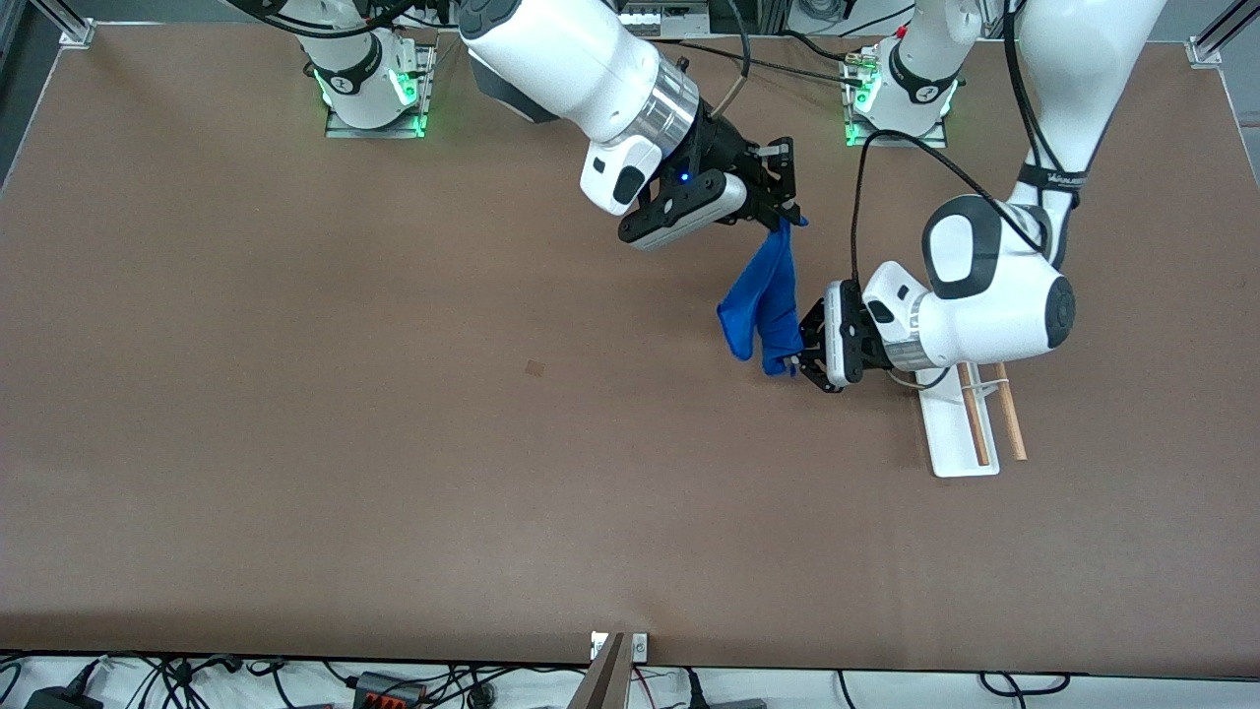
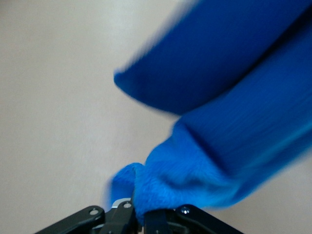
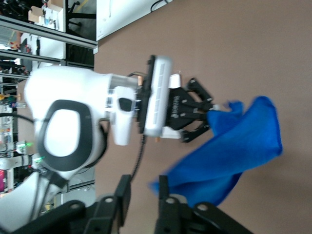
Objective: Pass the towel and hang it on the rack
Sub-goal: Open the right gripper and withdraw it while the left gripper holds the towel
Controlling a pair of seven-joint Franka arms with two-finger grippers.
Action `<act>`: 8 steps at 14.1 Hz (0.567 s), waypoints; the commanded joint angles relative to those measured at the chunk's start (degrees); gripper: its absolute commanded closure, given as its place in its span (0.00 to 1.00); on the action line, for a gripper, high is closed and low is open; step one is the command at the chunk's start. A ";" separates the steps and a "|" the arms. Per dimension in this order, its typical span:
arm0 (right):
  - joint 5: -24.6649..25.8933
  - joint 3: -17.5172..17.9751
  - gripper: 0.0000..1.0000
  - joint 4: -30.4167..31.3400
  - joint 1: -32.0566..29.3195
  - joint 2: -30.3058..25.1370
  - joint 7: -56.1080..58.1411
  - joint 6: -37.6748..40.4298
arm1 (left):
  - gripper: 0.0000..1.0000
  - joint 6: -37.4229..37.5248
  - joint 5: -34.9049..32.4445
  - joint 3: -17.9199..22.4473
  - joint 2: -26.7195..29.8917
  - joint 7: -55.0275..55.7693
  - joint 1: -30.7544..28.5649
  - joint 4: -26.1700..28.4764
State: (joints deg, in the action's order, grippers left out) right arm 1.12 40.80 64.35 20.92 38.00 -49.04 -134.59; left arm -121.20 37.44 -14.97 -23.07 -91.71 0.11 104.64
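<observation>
i'm watching both arms meeting over the middle of the table [image 1: 295,443] with the blue towel [image 1: 766,300] strung between them in the air. the right gripper [image 1: 787,212], reaching in from its base, is sitting at the towel's upper corner; in the right wrist view i'm seeing its two fingers [image 3: 163,192] standing a little apart with the cloth's corner [image 3: 204,187] lying right at them, and i cannot tell whether they are pinching it or merely touching it. the left gripper [image 1: 799,356], turned sideways toward the right arm's end of the table, is clamped together on the towel's lower end; the left wrist view is showing a bunched wad of blue pile [image 2: 165,180] squeezed right at the fingertips, with the rest of the cloth spreading away from it. the towel is hanging slack as a folded strip, one rounded lobe drooping free below the line between the two grippers, and nothing of it is touching the tabletop as far as i'm seeing. the rack [image 1: 960,433] is standing on the table just under the left arm's wrist, toward the left arm's end, its white base and two wooden rods [image 1: 1012,428] partly covered by that arm and carrying no cloth
</observation>
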 commanded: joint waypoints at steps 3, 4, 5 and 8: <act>3.71 -0.90 0.00 4.11 -6.75 -1.26 1.14 2.12 | 0.99 3.68 -6.39 0.11 -0.83 2.93 -2.31 -4.17; 3.89 -0.90 0.00 4.12 -8.42 -1.35 2.19 5.88 | 0.99 5.17 -7.45 0.20 -0.84 4.42 -2.83 -4.61; 4.32 -0.90 0.00 4.03 -10.26 -1.35 5.24 9.92 | 0.99 6.05 -8.16 0.55 -0.66 6.00 -3.97 -4.62; 8.96 -0.90 0.00 4.03 -17.11 -2.23 12.55 24.32 | 0.99 7.90 -13.51 0.82 0.13 9.96 -6.87 -6.53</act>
State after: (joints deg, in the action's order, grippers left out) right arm 7.36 39.01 66.79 8.03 37.71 -39.86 -117.49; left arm -115.93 27.54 -14.08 -23.12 -84.44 -4.80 100.89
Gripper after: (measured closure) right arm 0.000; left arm 0.974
